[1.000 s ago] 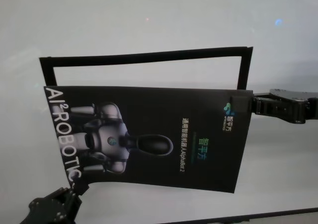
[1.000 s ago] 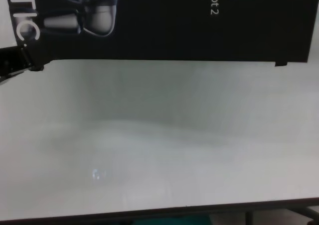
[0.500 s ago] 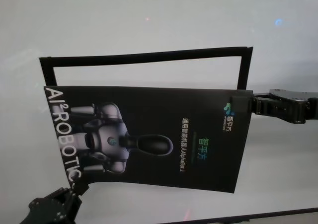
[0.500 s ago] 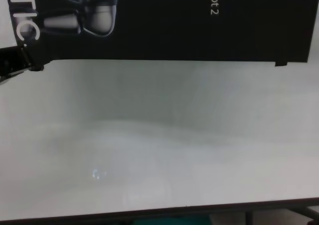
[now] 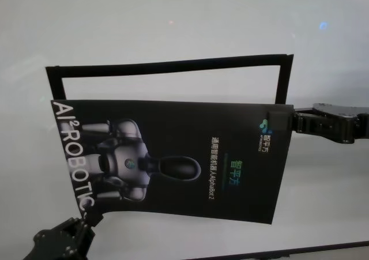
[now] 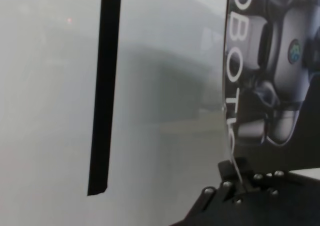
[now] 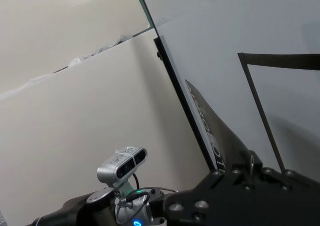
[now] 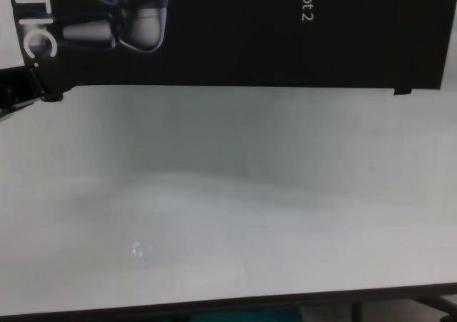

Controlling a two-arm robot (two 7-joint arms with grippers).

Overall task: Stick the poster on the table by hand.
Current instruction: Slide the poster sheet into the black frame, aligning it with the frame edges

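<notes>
- The poster (image 5: 173,159) reads "AI²ROBOTIC" and "AlphaBot 2"; it is held above the desk (image 5: 173,23), overlapping the black tape frame (image 5: 167,67).
- The left gripper (image 5: 86,218) clamps its near-left corner.
- The right gripper (image 5: 281,123), arm extended level, clamps its far-right corner.

The robot's right gripper (image 5: 281,121) ends a narrow matte-black arm built of ridged, link-like segments, with small round silver screw heads dotting its black housing in the right wrist view. The left gripper (image 5: 86,219) is a chunkier black block of knobbly, angular parts (its housing also carries a cluster of small bright screws in the left wrist view). Behind, the robot's silver-grey left wrist camera pod (image 7: 122,164) sits on the dark rounded arm with thin cables and a small blue light.
</notes>
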